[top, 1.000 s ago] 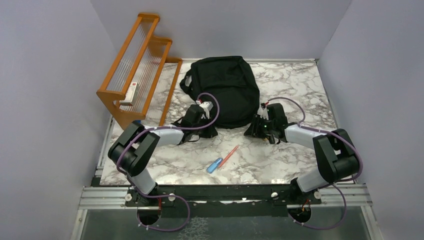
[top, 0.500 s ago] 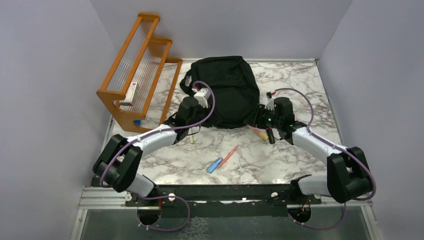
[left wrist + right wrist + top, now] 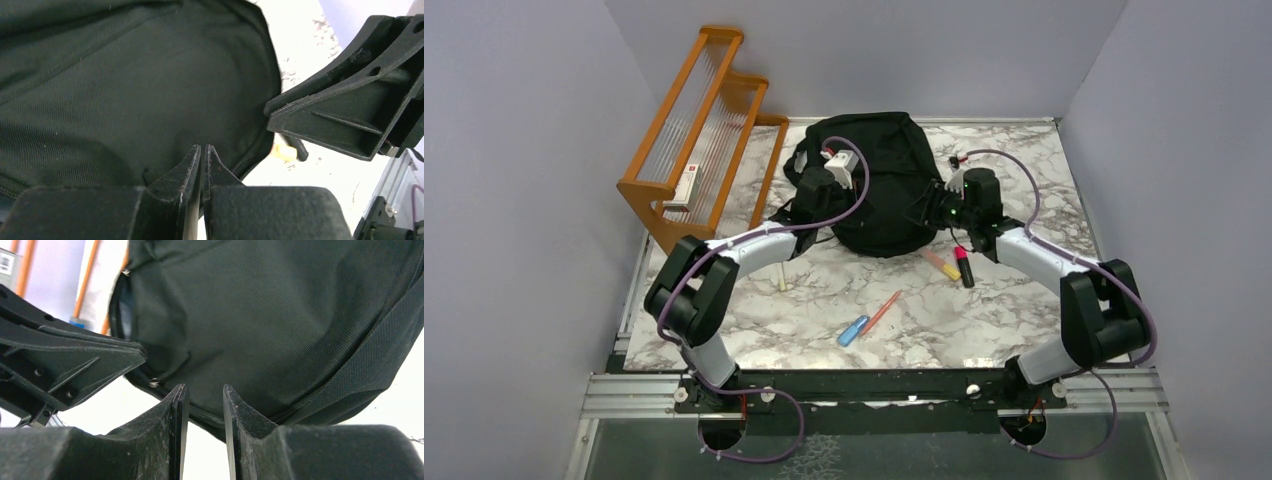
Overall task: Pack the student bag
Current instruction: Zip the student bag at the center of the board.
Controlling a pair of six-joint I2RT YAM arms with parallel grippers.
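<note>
The student bag point(image 3: 879, 180), a large black fabric backpack, lies flat at the back middle of the marble table. My left gripper point(image 3: 824, 205) hangs over its near left edge and my right gripper point(image 3: 921, 208) over its near right edge, the two facing each other. In the left wrist view my left gripper point(image 3: 202, 146) is shut with nothing in it, just above the bag's fabric point(image 3: 125, 90). The right gripper point(image 3: 206, 387) stands open and empty above the bag's lower seam point(image 3: 260, 315), near a metal zip pull point(image 3: 154, 383).
A yellow-pink highlighter point(image 3: 943, 265) and a black-red marker point(image 3: 965, 270) lie beside the right forearm. A red pen point(image 3: 884, 310) and a small blue tool point(image 3: 852, 330) lie nearer the front. A thin stick point(image 3: 781, 277) lies by the left arm. An orange wooden rack point(image 3: 704, 130) stands at the back left.
Both arms have risen and moved back from the bag's front edge to over the bag. The left jaws have closed. The highlighter and marker came into view as the right gripper moved off them.
</note>
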